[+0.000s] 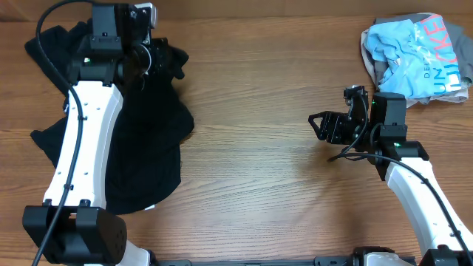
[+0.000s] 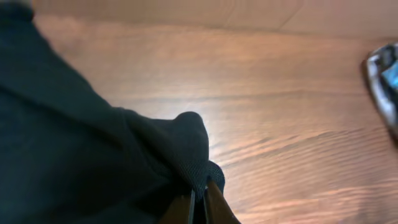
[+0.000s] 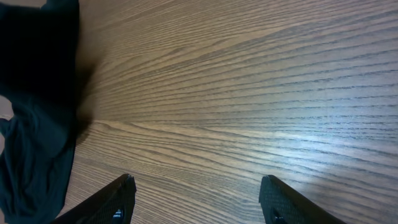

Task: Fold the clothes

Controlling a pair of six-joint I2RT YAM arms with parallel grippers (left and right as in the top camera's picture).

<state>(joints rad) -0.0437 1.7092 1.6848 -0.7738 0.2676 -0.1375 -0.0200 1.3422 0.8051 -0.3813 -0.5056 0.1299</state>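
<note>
A large black garment of the clothes (image 1: 144,140) lies crumpled on the left of the wooden table, partly under my left arm. My left gripper (image 1: 171,60) is at the garment's far right corner, shut on a bunched fold of the black fabric (image 2: 186,140). In the left wrist view my left gripper (image 2: 198,208) shows its jaws pressed together with cloth between them. Over bare wood right of centre, my right gripper (image 1: 316,127) is open and holds nothing. In the right wrist view its fingertips (image 3: 122,198) stand wide apart, and the black garment (image 3: 34,106) fills the left edge.
A crumpled pile of light blue and grey clothing (image 1: 417,55) with printed lettering sits at the far right corner, seen blurred at the right edge of the left wrist view (image 2: 385,81). Bare wooden tabletop (image 1: 251,89) lies between the two arms.
</note>
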